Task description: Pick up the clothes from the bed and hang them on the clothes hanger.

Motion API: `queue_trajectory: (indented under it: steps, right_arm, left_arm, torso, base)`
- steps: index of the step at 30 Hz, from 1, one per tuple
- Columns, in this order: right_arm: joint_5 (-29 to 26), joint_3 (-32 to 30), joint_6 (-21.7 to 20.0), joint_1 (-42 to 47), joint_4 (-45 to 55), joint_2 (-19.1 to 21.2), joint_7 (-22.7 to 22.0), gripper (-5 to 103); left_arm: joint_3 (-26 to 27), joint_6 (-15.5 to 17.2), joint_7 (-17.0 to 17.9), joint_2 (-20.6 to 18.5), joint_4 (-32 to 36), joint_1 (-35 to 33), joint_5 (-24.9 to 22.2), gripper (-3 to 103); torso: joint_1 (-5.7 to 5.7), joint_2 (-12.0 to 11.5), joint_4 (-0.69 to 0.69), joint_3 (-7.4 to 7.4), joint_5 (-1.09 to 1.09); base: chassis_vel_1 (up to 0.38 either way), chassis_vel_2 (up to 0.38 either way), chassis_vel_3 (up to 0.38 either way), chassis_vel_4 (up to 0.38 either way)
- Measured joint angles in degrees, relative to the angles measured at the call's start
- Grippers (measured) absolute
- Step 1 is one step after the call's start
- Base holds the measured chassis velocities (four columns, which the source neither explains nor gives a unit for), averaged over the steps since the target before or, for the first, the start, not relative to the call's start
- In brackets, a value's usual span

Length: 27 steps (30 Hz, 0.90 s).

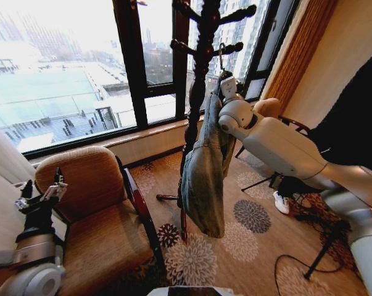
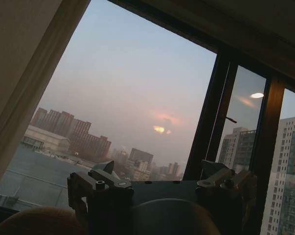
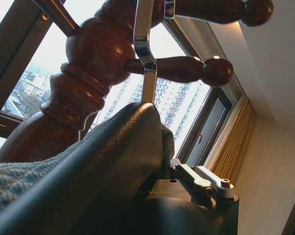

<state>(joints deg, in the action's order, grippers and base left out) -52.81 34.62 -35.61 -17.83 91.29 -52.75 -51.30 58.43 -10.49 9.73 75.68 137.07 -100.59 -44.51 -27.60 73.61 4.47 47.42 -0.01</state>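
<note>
Denim fills the middle of the head view: the light-blue washed denim jacket (image 1: 205, 179) hangs down the dark turned-wood coat stand (image 1: 197, 80), draped from the upper centre to well below mid-frame, clear of the floor. At its collar the slim curved hook of the black clothes hanger (image 1: 222, 61) reaches up towards one of the stand's knobbed pegs. The right gripper (image 1: 227, 86) is pressed right against the jacket's shoulder, its white arm sweeping in from the lower right; its jaws are clenched on the hanger. In the right wrist view the hanger's shiny hook (image 3: 145, 49) rises past the reddish turned post (image 3: 83, 73), the hanger's broad black shoulder bulging in front of the gripper body.

Lower left of the head view, the left gripper (image 1: 42, 194) waits over the brown upholstered armchair (image 1: 99, 216), jaws spread apart and holding nothing, well away from the stand. The armchair's dark wooden arm stands just beside the stand's base. Behind it all, the dark-framed window (image 1: 136, 55); below, the floral-patterned carpet (image 1: 247, 246), with a black cable (image 1: 284, 265) trailing at lower right.
</note>
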Motion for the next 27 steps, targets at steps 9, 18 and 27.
queue_trajectory:
  steps: [9, 18, 27]
  right_arm:
    - [-1.42, 3.21, -0.34, -2.57, -0.73, -1.72, -1.12, 23]
    - [-1.82, 4.47, -0.52, -3.77, -1.10, -3.60, -1.95, 23]
    - [-2.60, 3.41, 2.22, -2.89, 0.12, -3.08, -2.47, 23]
  left_arm:
    - [0.37, -0.61, -0.30, -0.53, -1.52, 0.92, -0.91, 100]
    - [0.02, -0.71, -0.46, -0.69, -2.17, 1.51, -1.07, 100]
    - [-0.20, -0.71, -0.50, -1.35, -2.82, 1.97, -0.99, 100]
  torso:
    - [0.00, 0.00, 0.00, 0.00, 0.00]
    - [0.00, 0.00, 0.00, 0.00, 0.01]
    - [0.00, 0.00, 0.01, 0.00, 0.02]
  base:
    - [0.000, 0.000, 0.000, 0.000]
    - [0.000, 0.000, 0.000, 0.000]
    - [0.000, 0.000, 0.000, 0.000]
